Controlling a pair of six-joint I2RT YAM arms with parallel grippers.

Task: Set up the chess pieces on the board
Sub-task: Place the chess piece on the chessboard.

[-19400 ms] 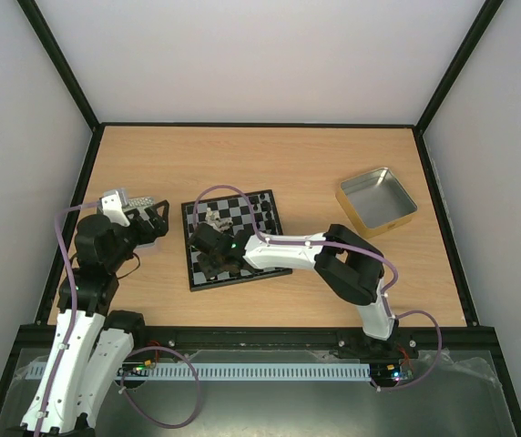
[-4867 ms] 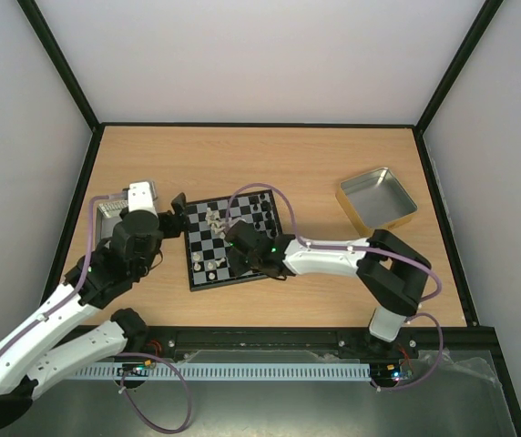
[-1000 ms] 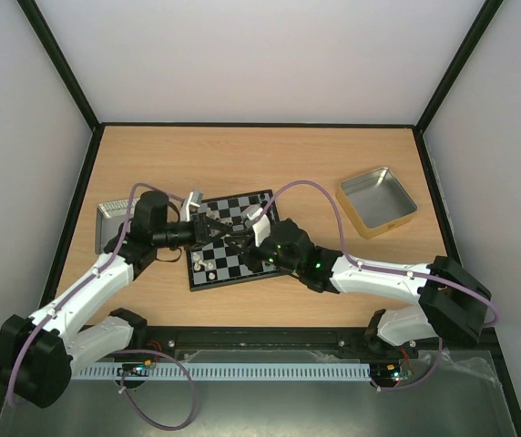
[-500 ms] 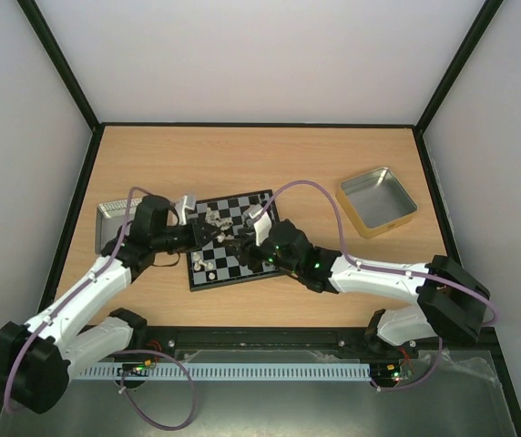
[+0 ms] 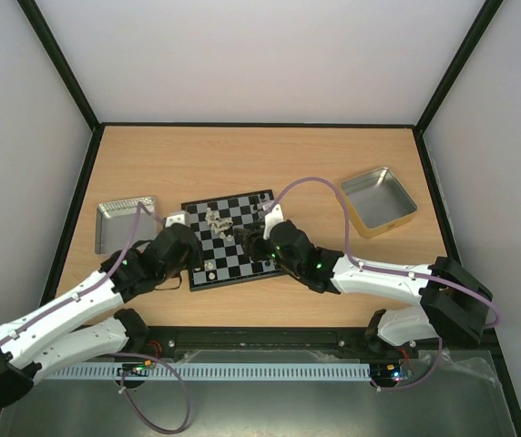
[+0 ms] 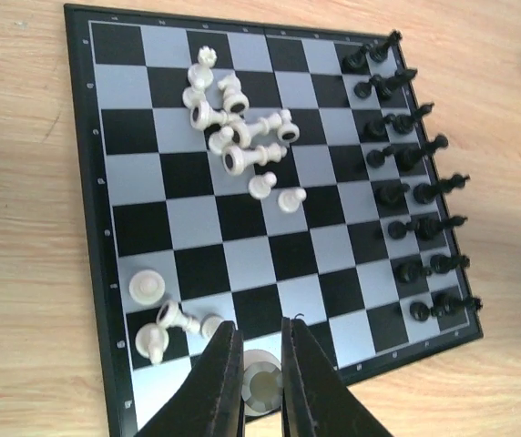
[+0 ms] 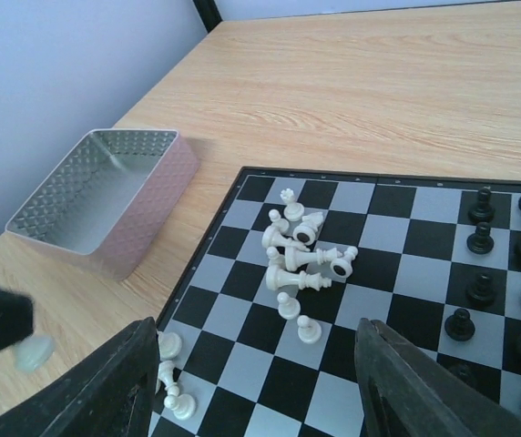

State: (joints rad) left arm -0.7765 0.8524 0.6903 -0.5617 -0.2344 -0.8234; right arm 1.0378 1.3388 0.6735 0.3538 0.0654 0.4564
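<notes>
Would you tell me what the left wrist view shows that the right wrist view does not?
Only the left wrist: the left pincer shut on a white piece, close up, and the whole double row of black pieces. Only the right wrist: the silver tin beside the board, and the open right pincer. Both: the board and its heap of toppled white pieces.
</notes>
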